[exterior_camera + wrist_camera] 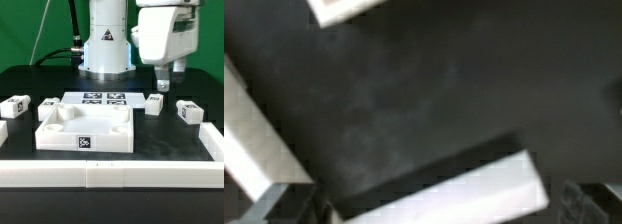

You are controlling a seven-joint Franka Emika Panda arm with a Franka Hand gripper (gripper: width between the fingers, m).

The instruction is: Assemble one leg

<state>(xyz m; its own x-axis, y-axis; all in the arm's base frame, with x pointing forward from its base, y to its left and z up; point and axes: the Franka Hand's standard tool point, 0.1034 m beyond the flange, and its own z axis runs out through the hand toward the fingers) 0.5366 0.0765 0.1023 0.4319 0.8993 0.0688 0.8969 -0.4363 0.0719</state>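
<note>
Front wall point(110, 175), jaws wide apart, empty, near leg point(154, 103)

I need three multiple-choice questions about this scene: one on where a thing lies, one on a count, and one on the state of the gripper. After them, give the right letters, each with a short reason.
1. Where is the tabletop?
A. Nearer the camera than the marker board
B. Between the gripper's fingers
C. On top of the robot's base

2. How many legs are in view?
A. Two
B. Four
C. Six

3. What is the state of the gripper?
A. Shut on a leg
B. Pressing on the tabletop
C. Open, holding nothing

Answers:
1 A: in the exterior view it lies in front of the board.
2 B: two lie at the exterior view's left and two at its right.
3 C: the wrist view shows its fingers wide apart, clamping nothing.
</note>
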